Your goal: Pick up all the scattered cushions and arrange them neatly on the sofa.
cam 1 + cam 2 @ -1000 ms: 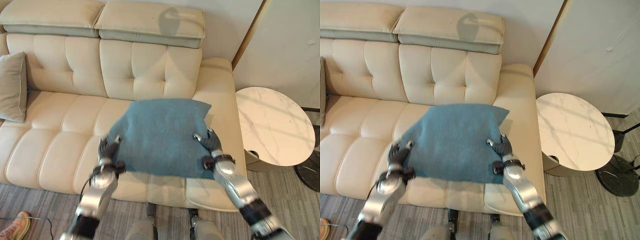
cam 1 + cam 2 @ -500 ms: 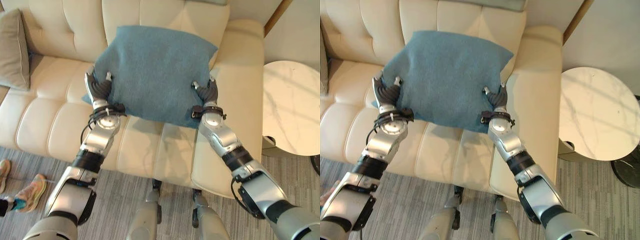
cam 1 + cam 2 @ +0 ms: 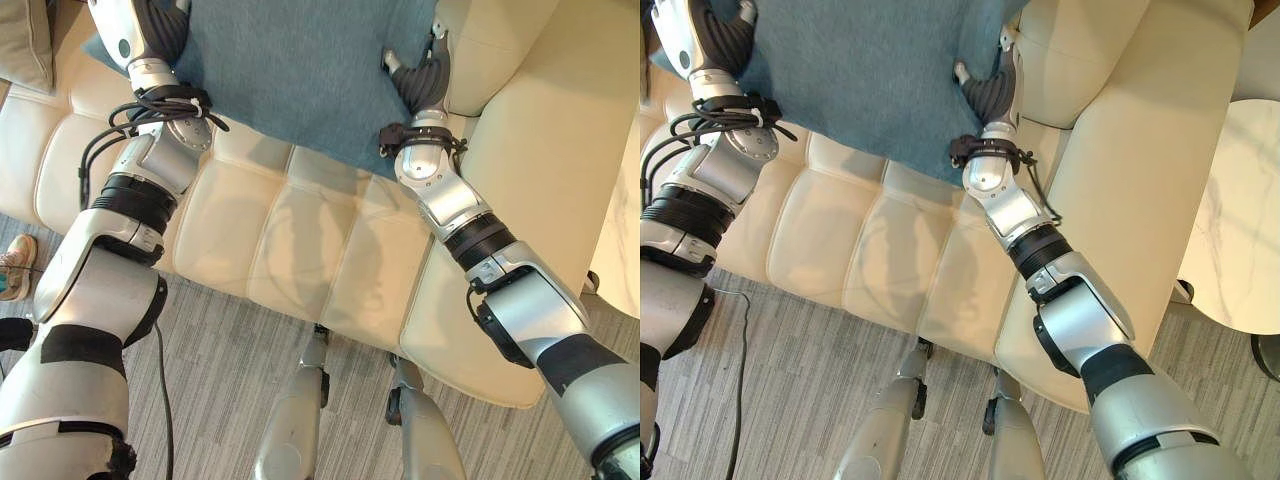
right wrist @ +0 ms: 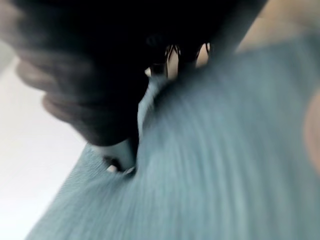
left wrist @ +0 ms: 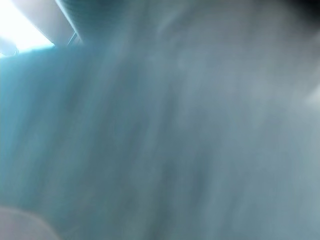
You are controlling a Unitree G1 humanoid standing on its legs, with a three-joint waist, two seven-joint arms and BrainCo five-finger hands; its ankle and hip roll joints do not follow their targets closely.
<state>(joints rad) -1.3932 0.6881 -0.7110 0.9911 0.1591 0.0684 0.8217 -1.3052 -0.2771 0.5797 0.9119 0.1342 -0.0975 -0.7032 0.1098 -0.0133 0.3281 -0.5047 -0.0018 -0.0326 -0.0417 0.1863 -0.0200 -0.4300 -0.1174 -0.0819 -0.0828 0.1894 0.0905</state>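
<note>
A blue cushion (image 3: 300,70) is now carried forward over the cream sofa (image 3: 290,240) seat, nearer its backrest. The left robot hand (image 3: 160,30) and right robot hand (image 3: 425,80) clutch opposite edges, fingers curled. Placement seems close.

- The blue cushion (image 3: 300,70) runs off the top edge beyond both hands; its far end is unseen.
- The left hand (image 3: 160,30) has its fingers cut off.
- The right hand (image 3: 990,90) has its fingers tucked behind the cushion's edge; grip unclear.
</note>
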